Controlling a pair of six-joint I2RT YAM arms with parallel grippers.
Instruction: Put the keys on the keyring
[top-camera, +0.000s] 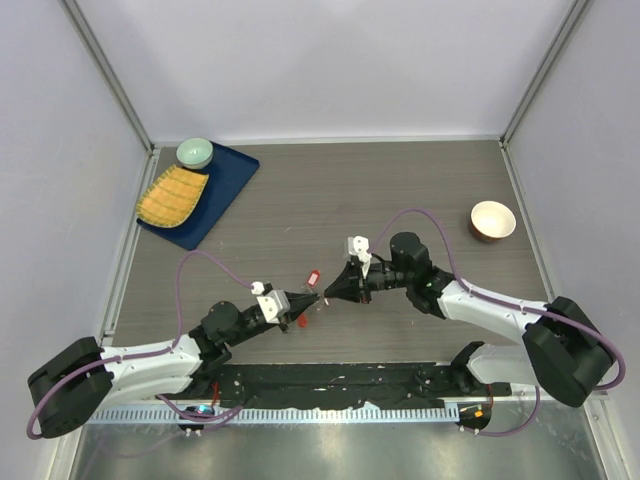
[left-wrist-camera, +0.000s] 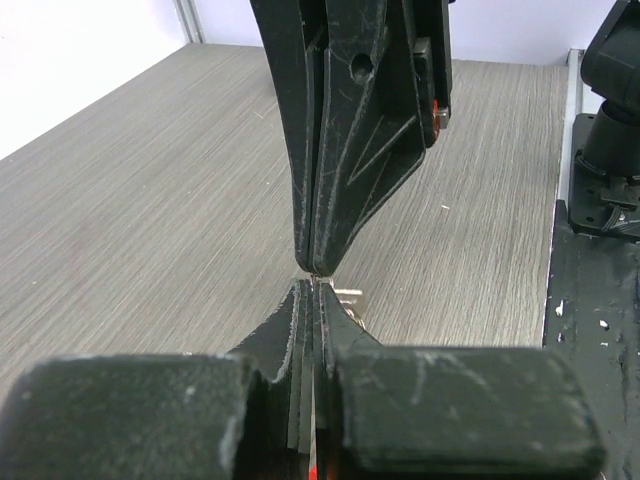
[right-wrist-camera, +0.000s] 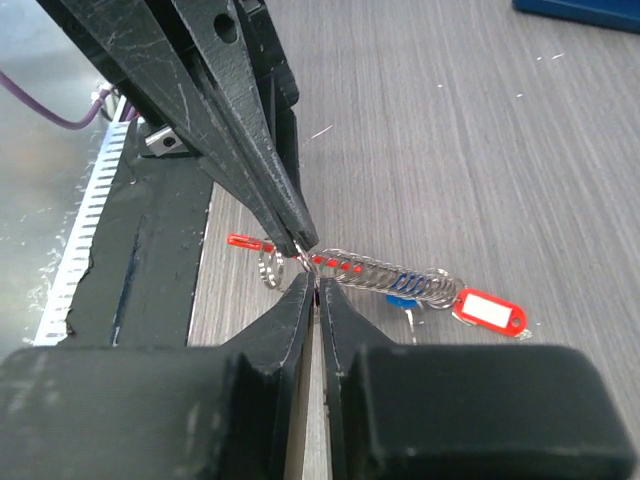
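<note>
The keyring (right-wrist-camera: 400, 280) is a pale coil of metal loops hanging above the table, with a small blue tag (right-wrist-camera: 400, 300) and a red label tag (right-wrist-camera: 490, 310) at its far end; that tag also shows in the top view (top-camera: 313, 275). My right gripper (right-wrist-camera: 316, 282) is shut on the coil's near end. My left gripper (right-wrist-camera: 300, 242) meets it tip to tip (top-camera: 318, 298). It is shut on a thin metal blade with a red end (right-wrist-camera: 245, 241), seemingly the red-headed key seen edge-on (left-wrist-camera: 316, 465). The plain silver key is not visible.
A blue tray (top-camera: 225, 190) with a yellow mat and a green bowl (top-camera: 194, 152) stands at the back left. A small brown bowl (top-camera: 492, 220) stands at the right. The black base strip (top-camera: 330, 380) runs along the near edge.
</note>
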